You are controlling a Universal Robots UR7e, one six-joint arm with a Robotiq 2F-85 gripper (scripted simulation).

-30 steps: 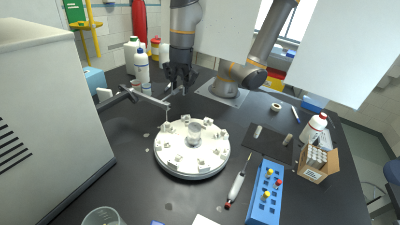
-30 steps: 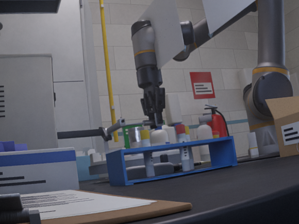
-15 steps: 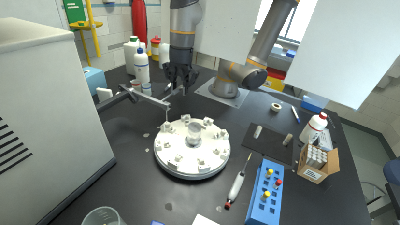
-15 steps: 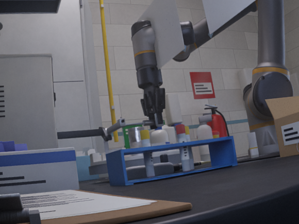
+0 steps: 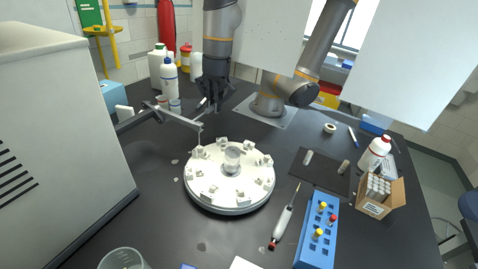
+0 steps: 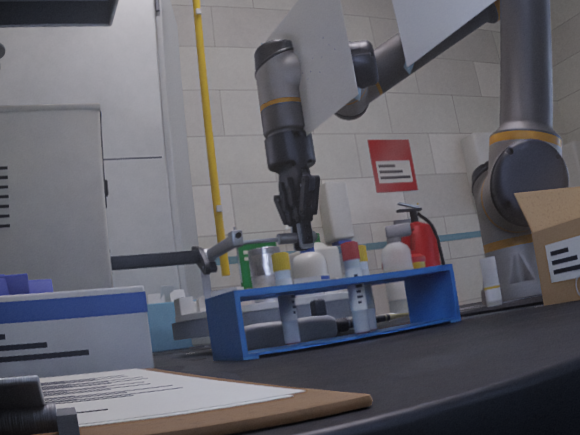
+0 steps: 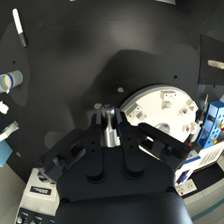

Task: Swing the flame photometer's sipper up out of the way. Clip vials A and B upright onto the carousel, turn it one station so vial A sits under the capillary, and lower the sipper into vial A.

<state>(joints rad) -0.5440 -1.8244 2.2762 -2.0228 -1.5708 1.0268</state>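
Observation:
My gripper (image 5: 213, 107) (image 6: 301, 241) (image 7: 108, 117) is closed around the metal handle (image 7: 108, 125) that sticks out sideways from the sipper arm (image 5: 177, 117). The arm reaches out level from the grey photometer (image 5: 50, 133) on the left. Its thin capillary (image 5: 199, 137) hangs down over a clip at the carousel's rim. The white carousel (image 5: 229, 175) lies flat on the bench, with empty clips around its edge and a hub in the middle. Two vials (image 5: 308, 157) (image 5: 343, 166) stand on a dark mat to the right of the carousel.
The photometer's housing walls off the left side. Bottles (image 5: 168, 82) and small cups stand behind the sipper arm. A pipette (image 5: 282, 223), a blue tube rack (image 5: 317, 230) and a cardboard box of tubes (image 5: 379, 192) lie right of the carousel. The robot's base (image 5: 271, 103) stands behind.

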